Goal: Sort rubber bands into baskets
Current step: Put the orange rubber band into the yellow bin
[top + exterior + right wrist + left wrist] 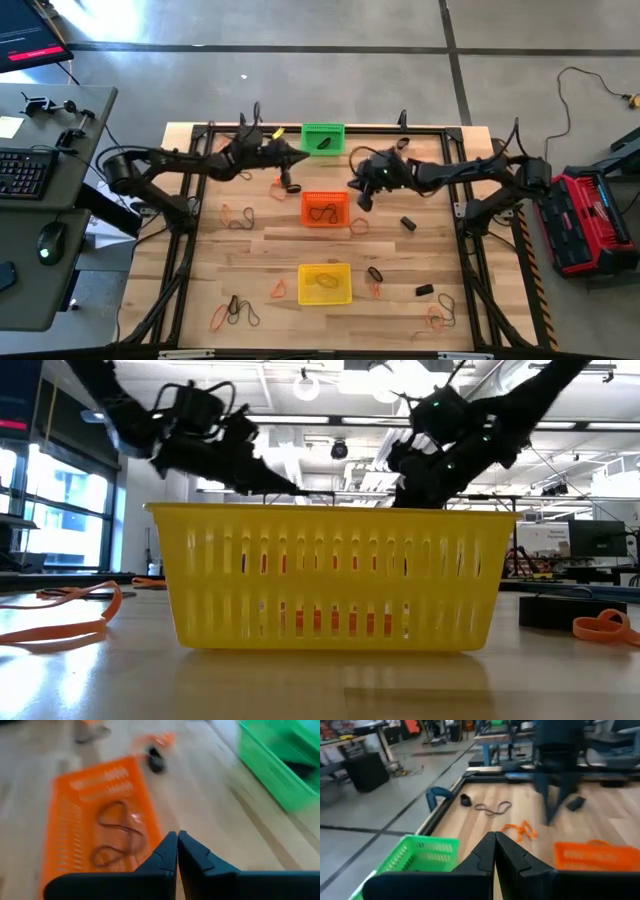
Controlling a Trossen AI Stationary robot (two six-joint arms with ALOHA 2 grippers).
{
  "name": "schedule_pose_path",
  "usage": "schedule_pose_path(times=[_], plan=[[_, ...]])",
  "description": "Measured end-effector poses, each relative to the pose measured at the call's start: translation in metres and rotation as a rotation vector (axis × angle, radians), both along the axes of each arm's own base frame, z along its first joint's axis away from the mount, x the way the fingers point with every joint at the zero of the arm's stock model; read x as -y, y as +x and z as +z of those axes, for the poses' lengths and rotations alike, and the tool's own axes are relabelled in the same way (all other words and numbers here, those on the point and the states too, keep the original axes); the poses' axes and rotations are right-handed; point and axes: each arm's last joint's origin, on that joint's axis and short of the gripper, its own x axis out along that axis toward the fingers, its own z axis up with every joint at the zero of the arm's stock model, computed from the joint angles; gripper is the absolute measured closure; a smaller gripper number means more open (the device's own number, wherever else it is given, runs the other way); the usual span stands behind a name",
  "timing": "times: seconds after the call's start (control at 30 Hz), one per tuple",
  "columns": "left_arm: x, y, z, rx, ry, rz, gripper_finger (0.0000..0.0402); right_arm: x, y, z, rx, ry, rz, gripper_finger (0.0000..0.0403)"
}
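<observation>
green basket [323, 138] at 12 held a thick black band [324, 144] | orange basket [326, 209] centre, dark thin bands [322, 212] | yellow basket [325, 283] at 6 | loose rubber bands [237, 216] scattered

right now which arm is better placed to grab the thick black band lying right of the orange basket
Right. The thick black band lies on the right arm's side, just below its end effector, which is shut and empty. The left end effector sits by the green basket, with the orange basket between.

Low view: yellow basket [330, 575] hides most of my bench. Right wrist: green basket [280, 765], 2 o'clock, blurred, edge-cropped.
</observation>
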Motion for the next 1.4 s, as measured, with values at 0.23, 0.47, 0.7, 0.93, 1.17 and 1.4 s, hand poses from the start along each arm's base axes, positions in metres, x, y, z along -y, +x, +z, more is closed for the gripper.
schedule_pose_path(times=[0.23,0.47,0.7,0.93,1.17,1.4], plan=[[0.019,-0.019,-0.008,0.026,-0.058,-0.06,0.0401,0.022,-0.008,0.012,-0.195,0.076,-0.149,0.0322],[0.042,-0.017,-0.012,0.008,0.008,-0.135,0.0401,0.029,-0.015,0.006,-0.258,0.06,-0.168,0.0268],[0.059,-0.011,-0.012,0.009,-0.014,-0.212,0.0401,0.028,-0.004,-0.018,-0.315,0.018,-0.181,0.0265],[0.077,-0.014,-0.025,-0.027,-0.042,-0.256,0.0401,0.031,0.002,-0.041,-0.378,-0.003,-0.208,0.0265],[0.085,-0.013,-0.027,-0.04,-0.059,-0.246,0.0401,0.033,0.005,-0.056,-0.422,-0.017,-0.229,0.0293],[0.087,-0.013,-0.027,-0.041,-0.064,-0.254,0.0401,0.033,0.006,-0.055,-0.42,-0.02,-0.209,0.0385]])
